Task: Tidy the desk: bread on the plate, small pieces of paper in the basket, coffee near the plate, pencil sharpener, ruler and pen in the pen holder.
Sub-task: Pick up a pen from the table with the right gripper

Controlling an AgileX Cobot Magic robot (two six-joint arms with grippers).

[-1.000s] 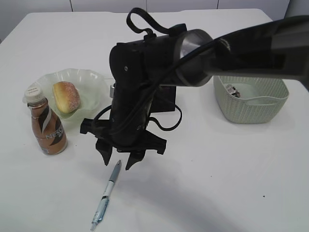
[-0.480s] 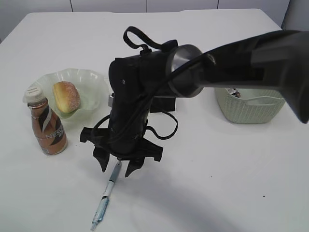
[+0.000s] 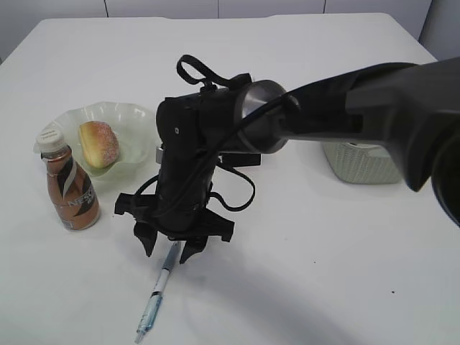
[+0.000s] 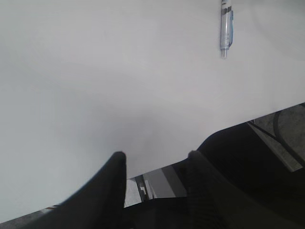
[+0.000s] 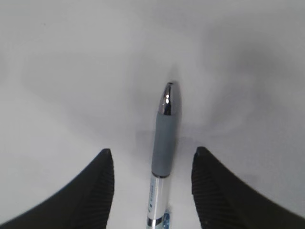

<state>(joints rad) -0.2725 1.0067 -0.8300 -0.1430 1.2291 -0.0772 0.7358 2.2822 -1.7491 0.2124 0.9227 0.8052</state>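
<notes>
A clear blue-and-silver pen point(image 3: 159, 287) with a grey grip lies on the white desk point(image 3: 323, 273) near the front. My right gripper point(image 3: 167, 251) reaches across from the right and stands open, low over the pen's grip end. In the right wrist view the pen point(image 5: 164, 138) lies between the two fingers of this gripper point(image 5: 152, 151), touching neither. My left gripper point(image 4: 157, 154) is open and empty at the desk's edge, with the pen point(image 4: 226, 26) far ahead of it. The bread point(image 3: 98, 144) sits on the plate point(image 3: 136, 122), and the coffee point(image 3: 68, 190) stands beside it. The right arm hides the pen holder. Ruler and pencil sharpener are out of view.
The grey-green basket point(image 3: 359, 169) stands at the right, partly behind the right arm. That arm spans the middle of the desk from right to left. The coffee bottle stands a hand's width left of the right gripper.
The right arm has moved forward and down, so its fingers now straddle the pen's grip end instead of hovering behind the tip. The arm now covers more of the basket.
</notes>
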